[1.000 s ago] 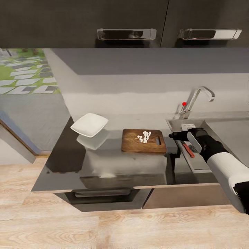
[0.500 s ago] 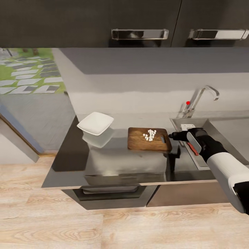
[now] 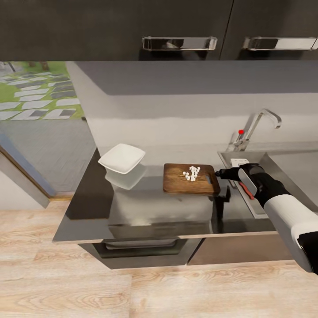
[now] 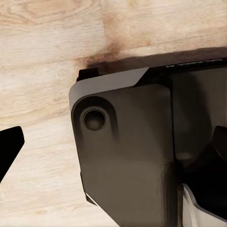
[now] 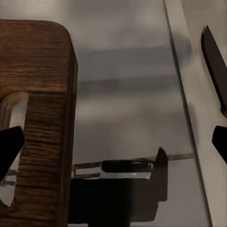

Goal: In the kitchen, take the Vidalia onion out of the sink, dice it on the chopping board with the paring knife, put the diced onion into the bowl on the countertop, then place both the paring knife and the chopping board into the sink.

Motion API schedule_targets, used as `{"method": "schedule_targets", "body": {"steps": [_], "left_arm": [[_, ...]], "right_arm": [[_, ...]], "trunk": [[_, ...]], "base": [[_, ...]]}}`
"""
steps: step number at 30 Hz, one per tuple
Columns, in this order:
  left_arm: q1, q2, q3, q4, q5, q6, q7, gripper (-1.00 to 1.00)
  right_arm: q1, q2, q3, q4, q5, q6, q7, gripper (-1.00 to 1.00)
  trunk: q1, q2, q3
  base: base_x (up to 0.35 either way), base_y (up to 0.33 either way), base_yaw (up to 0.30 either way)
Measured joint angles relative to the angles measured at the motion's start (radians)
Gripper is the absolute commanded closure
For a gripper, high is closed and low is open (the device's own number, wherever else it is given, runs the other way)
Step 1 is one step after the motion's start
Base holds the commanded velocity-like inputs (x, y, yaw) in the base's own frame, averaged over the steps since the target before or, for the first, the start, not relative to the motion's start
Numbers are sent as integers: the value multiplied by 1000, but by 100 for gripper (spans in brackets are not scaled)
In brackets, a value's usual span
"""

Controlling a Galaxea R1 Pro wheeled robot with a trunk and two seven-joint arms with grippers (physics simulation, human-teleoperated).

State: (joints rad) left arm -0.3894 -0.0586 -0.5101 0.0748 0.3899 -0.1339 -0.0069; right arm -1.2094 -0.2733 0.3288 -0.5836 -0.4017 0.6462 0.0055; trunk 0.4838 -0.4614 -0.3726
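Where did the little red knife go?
In the head view, the paring knife lies in the sink at its near left edge, right of the chopping board and partly hidden by the right gripper.

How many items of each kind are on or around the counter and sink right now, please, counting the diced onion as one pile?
Bowl: 1
Chopping board: 1
Pile of diced onion: 1
Paring knife: 1
Tap: 1
Total: 5
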Motion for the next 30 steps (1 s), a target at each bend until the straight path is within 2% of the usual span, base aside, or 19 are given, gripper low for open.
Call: {"method": "schedule_targets", "body": {"steps": [15,21,30], "left_arm": [[0,0,0,0,0,0,1,-100],[0,0,0,0,0,0,1,-100],[0,0,0,0,0,0,1,-100]], "right_arm": [[0,2,1,5,-2,-1,0,-100],[0,18,1,9,2,0,-1,-100],[0,22,0,10,3,0,1,-100]], "trunk": [[0,0,0],[0,0,0],[0,0,0]], "base": [[35,11,0],[0,0,17],[0,0,29]]}}
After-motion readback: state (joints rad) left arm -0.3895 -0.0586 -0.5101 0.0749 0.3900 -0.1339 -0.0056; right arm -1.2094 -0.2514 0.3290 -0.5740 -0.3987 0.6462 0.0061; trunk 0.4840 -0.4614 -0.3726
